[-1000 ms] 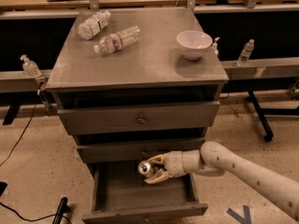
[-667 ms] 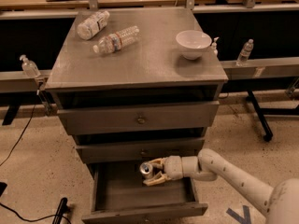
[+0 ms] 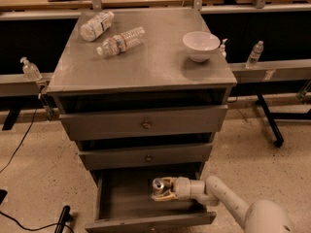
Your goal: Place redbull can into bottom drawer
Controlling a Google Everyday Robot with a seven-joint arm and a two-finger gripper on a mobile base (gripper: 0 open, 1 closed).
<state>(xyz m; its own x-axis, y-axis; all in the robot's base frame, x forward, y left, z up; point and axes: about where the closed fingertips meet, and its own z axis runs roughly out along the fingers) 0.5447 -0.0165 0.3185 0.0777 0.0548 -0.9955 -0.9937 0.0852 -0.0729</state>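
Lowering the redbull can [image 3: 157,183] into the open bottom drawer [image 3: 121,200]
The gripper [image 3: 161,192] has its fingers closed around the can, holding it inside the drawer about midway between back and front, right of centre; whether it touches the floor I cannot tell. Best to ease it down until the base sits flat, part the fingers only a little, then withdraw toward the front-right corner, keeping clear of the middle drawer [image 3: 146,157] overhead.
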